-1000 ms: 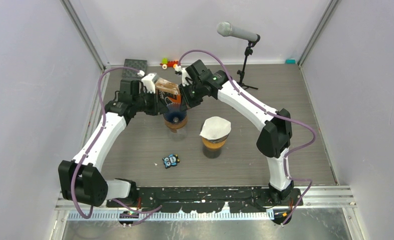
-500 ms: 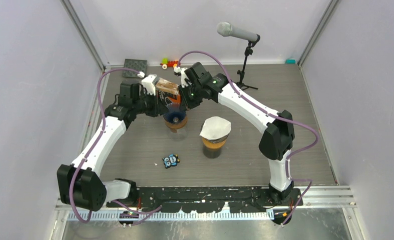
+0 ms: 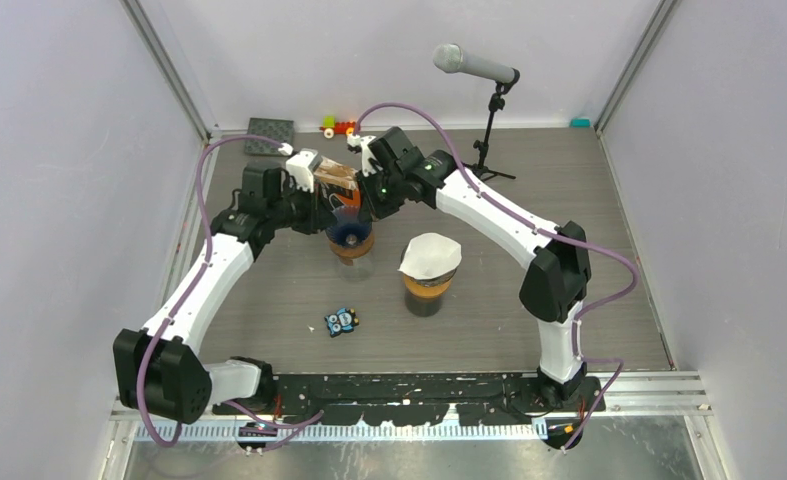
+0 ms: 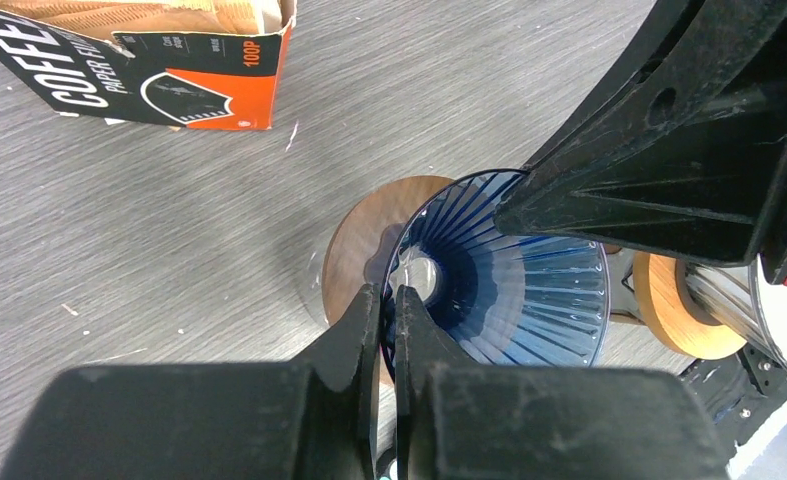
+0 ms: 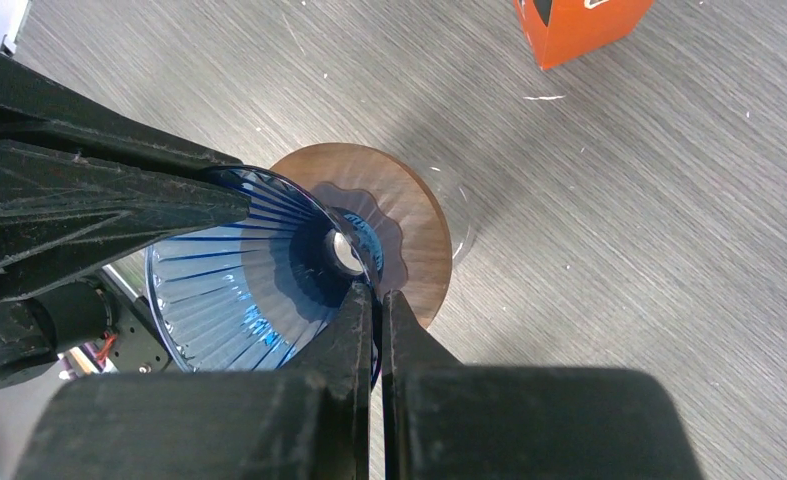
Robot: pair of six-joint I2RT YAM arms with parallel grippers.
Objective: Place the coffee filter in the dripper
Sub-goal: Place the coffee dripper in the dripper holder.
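Change over the last second: slight. Both arms have barely moved, their grips are unaltered, and the dripper has not shifted; judged to be steadying or seating it, with the filter step not begun. Left gripper (image 4: 387, 300): jaws pinched together on the dripper's left rim. Box (image 4: 169, 60): orange and black, marked as paper filters, lying open toward the far edge, left of centre; brown filters show in its mouth. Dripper (image 4: 509, 290): blue, ribbed, transparent, held between the two grippers just nearer than the box. It is tipped over the wood collar of a carafe (image 4: 354, 240), and whether it rests on that collar cannot be told. Contents: none, with ribs and drain hole bare. Right gripper (image 5: 377, 300): jaws closed on the dripper's opposite rim, facing the left gripper. Second carafe (image 3: 424, 290): wood-collared, near the table's centre, right of the dripper and apart from it. Filter (image 3: 430, 254): white paper cone sitting open in the top of the second carafe; whether a dripper lies under it cannot be told. Judgement: the blue dripper lacks its filter, and both grippers are occupied, so one must let go before any filter can be fetched.
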